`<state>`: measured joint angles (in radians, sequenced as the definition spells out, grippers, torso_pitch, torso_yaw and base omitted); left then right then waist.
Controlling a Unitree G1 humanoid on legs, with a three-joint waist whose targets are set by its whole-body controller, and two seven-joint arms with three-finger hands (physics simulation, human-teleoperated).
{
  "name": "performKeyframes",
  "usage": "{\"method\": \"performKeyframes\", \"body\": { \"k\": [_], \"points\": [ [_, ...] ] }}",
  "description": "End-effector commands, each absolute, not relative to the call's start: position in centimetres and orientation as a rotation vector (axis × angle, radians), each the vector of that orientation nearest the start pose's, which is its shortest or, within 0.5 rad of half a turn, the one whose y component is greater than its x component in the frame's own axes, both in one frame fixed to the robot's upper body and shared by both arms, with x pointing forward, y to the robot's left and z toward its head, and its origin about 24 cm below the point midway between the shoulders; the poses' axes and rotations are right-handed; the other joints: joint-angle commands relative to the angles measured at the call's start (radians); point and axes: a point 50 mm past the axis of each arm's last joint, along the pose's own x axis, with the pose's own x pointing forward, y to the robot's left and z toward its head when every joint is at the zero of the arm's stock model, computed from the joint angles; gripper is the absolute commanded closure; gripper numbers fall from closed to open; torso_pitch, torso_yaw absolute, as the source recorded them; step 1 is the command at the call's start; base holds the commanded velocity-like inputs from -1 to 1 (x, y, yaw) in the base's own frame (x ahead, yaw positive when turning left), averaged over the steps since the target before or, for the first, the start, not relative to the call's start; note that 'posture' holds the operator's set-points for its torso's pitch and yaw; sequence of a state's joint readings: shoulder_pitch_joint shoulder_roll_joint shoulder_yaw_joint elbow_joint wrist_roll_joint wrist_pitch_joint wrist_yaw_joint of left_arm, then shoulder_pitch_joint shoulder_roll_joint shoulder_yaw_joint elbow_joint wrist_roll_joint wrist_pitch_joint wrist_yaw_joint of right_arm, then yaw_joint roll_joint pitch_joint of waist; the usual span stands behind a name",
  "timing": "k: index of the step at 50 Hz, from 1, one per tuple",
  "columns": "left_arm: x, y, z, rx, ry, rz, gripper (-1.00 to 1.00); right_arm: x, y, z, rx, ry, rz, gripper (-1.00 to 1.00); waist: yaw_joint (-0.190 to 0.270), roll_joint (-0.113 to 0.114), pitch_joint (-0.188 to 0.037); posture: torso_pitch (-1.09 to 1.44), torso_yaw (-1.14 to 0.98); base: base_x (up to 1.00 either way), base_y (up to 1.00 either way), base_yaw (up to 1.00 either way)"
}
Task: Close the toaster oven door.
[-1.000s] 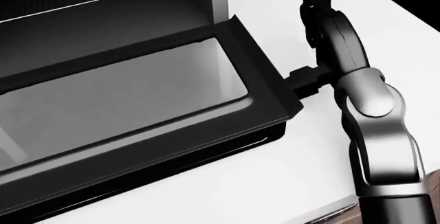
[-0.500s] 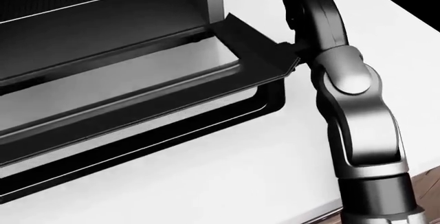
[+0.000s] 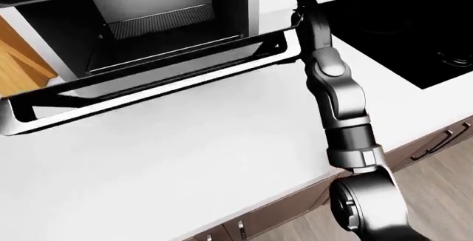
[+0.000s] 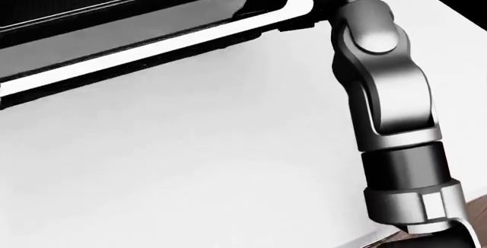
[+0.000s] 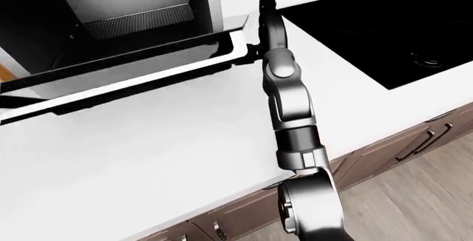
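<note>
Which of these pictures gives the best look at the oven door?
The left-eye view: the door shows across its whole width, partly raised, with the open oven above it and the right hand at its right end. The right-eye view cuts off its left end. The head view shows only its edge along the top.

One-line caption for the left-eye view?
Right hand at the corner of the half-raised black glass toaster oven door above white counter.
</note>
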<state>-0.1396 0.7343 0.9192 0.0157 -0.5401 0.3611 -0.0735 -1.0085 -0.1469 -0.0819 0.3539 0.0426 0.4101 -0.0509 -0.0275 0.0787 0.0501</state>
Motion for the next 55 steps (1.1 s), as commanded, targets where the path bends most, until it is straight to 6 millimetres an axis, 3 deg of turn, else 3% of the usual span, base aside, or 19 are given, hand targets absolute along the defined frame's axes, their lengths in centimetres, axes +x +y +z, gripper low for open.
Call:
{"method": "performKeyframes", "body": {
  "k": [1,34,55],
  "points": [
    [17.9,42.1,23.8,0.041,-0.406,0.642,-1.0,38.1,-11.1,28.2,-0.079,-0.363,0.075,-1.0,0.004,0.005,-0.028,0.0,0.0,0.0,0.0,0.0],
    [17.9,41.8,23.7,0.041,-0.399,0.629,-1.0,41.6,-10.0,29.6,-0.173,-0.33,-0.069,-1.0,-0.001,0.011,-0.022,0.0,0.0,0.0,0.0,0.0],
    [17.6,37.7,22.3,0.04,-0.378,0.494,-1.0,42.0,-9.6,30.1,-0.187,-0.335,-0.081,-1.0,0.003,0.006,-0.022,0.0,0.0,0.0,0.0,0.0]
  ]
}}
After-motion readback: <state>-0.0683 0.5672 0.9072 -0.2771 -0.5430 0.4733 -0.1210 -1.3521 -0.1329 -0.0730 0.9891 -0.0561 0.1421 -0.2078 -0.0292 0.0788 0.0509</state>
